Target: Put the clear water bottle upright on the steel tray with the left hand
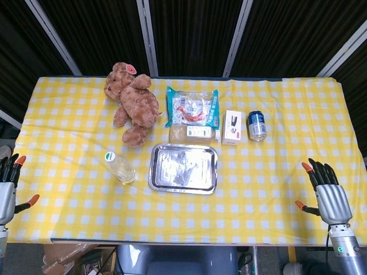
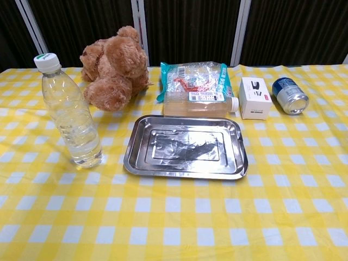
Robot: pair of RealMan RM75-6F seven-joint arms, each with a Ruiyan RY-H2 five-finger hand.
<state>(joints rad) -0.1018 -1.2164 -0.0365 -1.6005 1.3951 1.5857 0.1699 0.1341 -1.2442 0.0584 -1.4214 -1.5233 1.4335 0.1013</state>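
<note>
The clear water bottle (image 2: 69, 113) stands upright on the desk (image 1: 275, 189), white cap up, just beside the left edge of the steel tray (image 1: 183, 168) but not touching it; in the chest view a strip of yellow-checked cloth shows between the bottle's base and the tray's rim. Its long axis is vertical, so it already has the pose the task asks for and needs only a short sideways carry onto the tray. The left hand (image 1: 8, 183) hangs at the desk's left edge, fingers spread and pointing forward, holding nothing; from there the bottle lies toward the middle of the desk and a little further back, with bare cloth between them. The right hand (image 1: 327, 192) is at the opposite edge, likewise spread and empty, and the tray stands between it and the bottle, so the left hand is judged the nearer and has the unobstructed line. The reach would run inward across the cloth to meet the bottle's side, and a grip around the body below the shoulder seems the likely choice to keep it vertical. The teddy bear (image 1: 132, 103) lies behind the bottle, well apart, and should not interfere. The tray's bed is bare, and neither hand shows in the chest view
</note>
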